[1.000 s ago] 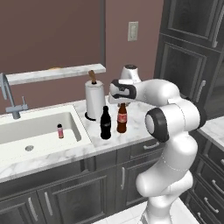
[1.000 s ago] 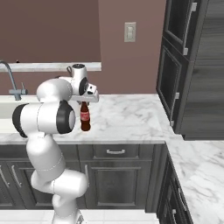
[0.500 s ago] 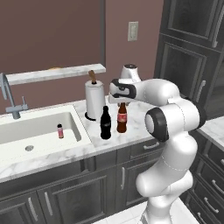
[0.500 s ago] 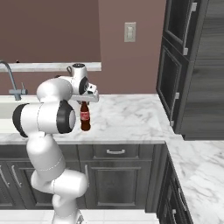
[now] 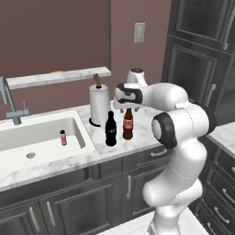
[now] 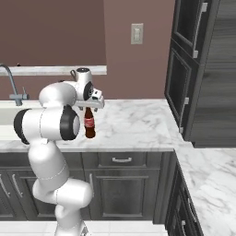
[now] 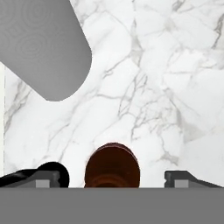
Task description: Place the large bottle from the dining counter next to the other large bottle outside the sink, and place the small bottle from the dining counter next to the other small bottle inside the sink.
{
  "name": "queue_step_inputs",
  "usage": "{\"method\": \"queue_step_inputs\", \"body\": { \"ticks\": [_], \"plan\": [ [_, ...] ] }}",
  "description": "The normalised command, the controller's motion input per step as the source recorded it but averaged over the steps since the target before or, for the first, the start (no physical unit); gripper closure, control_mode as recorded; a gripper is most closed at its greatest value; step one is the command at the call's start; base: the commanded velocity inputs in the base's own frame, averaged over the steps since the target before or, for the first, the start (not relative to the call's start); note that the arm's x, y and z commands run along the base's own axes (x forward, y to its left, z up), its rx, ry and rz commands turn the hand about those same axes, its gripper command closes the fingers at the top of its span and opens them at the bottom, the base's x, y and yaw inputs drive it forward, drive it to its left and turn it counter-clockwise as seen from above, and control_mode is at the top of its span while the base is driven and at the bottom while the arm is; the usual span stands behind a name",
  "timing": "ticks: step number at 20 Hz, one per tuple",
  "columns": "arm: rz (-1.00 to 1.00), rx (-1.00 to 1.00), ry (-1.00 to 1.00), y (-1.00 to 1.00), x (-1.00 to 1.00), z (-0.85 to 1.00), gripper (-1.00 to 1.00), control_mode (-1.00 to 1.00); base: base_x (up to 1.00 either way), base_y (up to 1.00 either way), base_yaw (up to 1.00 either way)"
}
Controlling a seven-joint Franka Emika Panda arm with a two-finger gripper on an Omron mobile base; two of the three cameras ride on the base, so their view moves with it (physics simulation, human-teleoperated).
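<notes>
The gripper (image 7: 112,178) is seen spread wide around the large bottle's neck, fingers clear of it. The large bottle stands upright on the marbled tabletop (image 5: 142,126), just beside the other large bottle (image 5: 110,129), outside the sink (image 5: 43,137). A small bottle (image 5: 63,137) stands inside the sink.

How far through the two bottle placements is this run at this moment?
Looks done: the large bottle stands on the counter beside the other large bottle, outside the sink. In hand: nothing; the pincer sits open around its neck. Left: the dining-counter small bottle; one small bottle stands in the basin.
</notes>
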Motion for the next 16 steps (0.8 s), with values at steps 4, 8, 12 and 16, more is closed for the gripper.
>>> {"method": "queue_step_inputs", "body": {
  "ticks": [4,8,12,16],
  "plan": [
    [0.01,0.0,-0.06,0.0,0.0,0.06,-1.0,-1.0,0.0,0.0,0.0],
    [0.03,0.0,-0.12,0.0,0.0,0.6,-1.0,-1.0,0.0,0.0,0.0],
    [0.01,0.0,-0.09,0.03,-0.09,0.63,-1.0,-1.0,0.0,0.0,0.0],
    [0.05,0.0,-0.03,0.01,-0.53,0.49,-1.0,-1.0,0.0,0.0,0.0]
  ]
}}
